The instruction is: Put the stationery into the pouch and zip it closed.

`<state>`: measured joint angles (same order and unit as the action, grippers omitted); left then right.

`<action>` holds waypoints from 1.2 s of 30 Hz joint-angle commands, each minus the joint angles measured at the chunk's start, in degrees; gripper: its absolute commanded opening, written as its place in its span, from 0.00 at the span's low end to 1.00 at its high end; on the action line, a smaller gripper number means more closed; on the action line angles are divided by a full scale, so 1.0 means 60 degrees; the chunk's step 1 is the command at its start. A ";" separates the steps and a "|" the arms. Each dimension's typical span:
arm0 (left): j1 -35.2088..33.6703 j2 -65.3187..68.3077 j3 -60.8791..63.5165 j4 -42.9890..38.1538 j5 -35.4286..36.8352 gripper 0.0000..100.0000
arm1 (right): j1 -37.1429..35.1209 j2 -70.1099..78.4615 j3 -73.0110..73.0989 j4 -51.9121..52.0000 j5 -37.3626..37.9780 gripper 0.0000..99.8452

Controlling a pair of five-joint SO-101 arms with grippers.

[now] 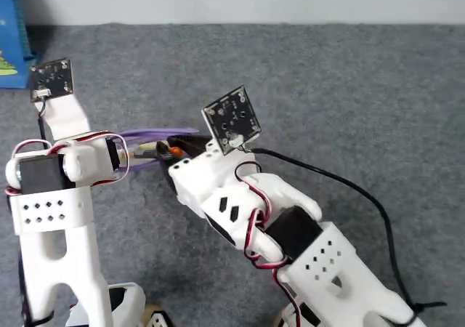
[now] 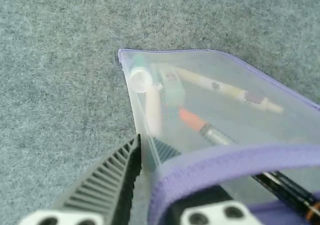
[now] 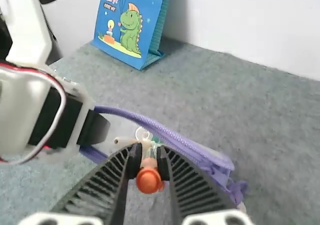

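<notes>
With the left pincer clamping the pouch, the right pincer is gripping a pen. The pen is risking snagging the rim.

The high view looks steeply down over the table from above the arm bases at six o'clock. Both wrist views sit close behind their jaws: the left faces down, the right nearly level toward ten o'clock. All three share the pouch.

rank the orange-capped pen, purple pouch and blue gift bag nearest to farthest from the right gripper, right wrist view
1. orange-capped pen: clamped in the right gripper
2. purple pouch: just beyond the pen
3. blue gift bag: farthest, standing at the back
</notes>
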<state>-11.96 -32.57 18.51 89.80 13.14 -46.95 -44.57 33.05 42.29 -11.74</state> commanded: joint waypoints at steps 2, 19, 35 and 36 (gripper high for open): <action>-0.0044 -0.0073 -0.0110 -0.0234 0.0073 0.01 | 0.0037 -0.0344 -0.0498 0.0242 0.0103 0.16; -0.0044 -0.0073 -0.0110 -0.0234 0.0073 0.01 | 0.0066 0.0418 -0.0366 0.0154 -0.0484 0.10; -0.0044 -0.0073 -0.0095 -0.0249 0.0073 0.01 | 0.0520 0.1722 -0.1040 0.0242 -0.0762 0.02; -0.0044 -0.0073 -0.0095 -0.0249 0.0073 0.01 | 0.0520 0.1604 -0.1099 0.0242 -0.0762 0.02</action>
<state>-12.04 -32.48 18.51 89.71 13.14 -44.13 -35.25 28.92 43.25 -15.87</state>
